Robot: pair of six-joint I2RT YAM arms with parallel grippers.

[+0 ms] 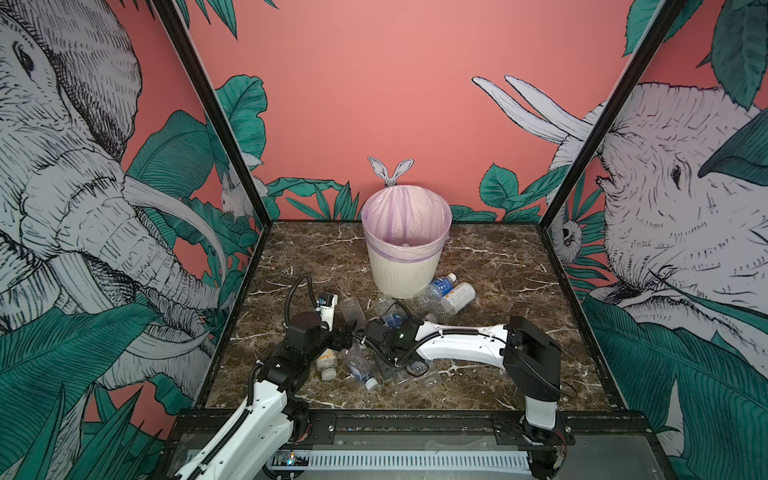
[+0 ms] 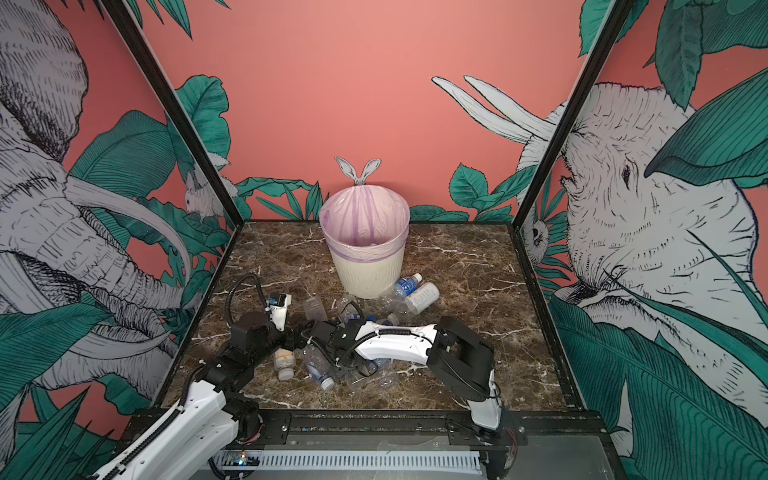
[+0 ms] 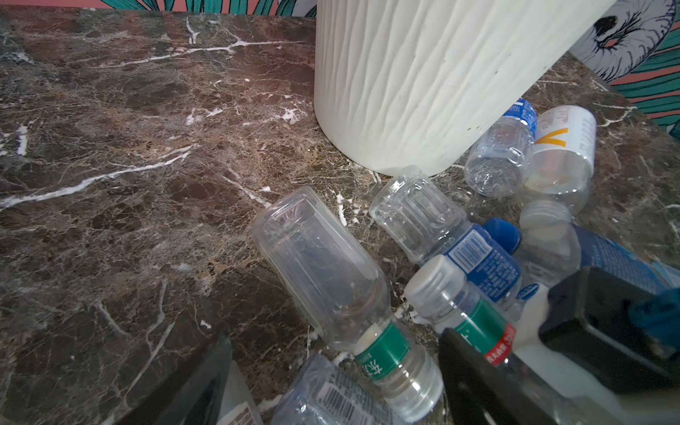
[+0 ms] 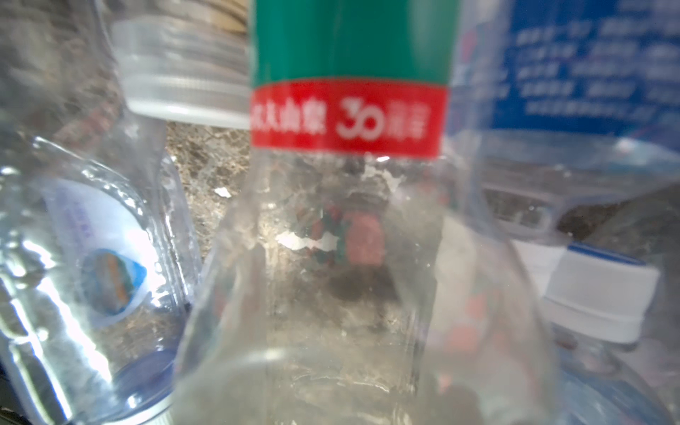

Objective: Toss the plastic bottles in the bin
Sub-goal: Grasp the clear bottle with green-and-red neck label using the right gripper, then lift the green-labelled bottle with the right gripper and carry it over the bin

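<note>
the plastic bottles [image 1: 360,368] lie on their sides, scattered over the marble table [image 1: 519,299] in front of the bin [image 1: 397,276], which stands upright at the back. a blue-labelled bottle [image 1: 441,286] and a white-and-yellow-labelled bottle [image 1: 459,296] lie just beside its base. the right gripper [image 1: 365,331] reaches across the middle, low into the pile, likely to take one bottle. its wrist view is filled by a green-and-red-labelled bottle [image 4: 349,110] straight ahead and very close. its fingers are out of sight, so it cannot be told whether it is pinching that bottle. the left gripper [image 3: 333,346] hangs just beside it with fingers spread, likely waiting its turn. a clear green-labelled bottle [image 3: 323,272] lies between them, not pinched.
</note>
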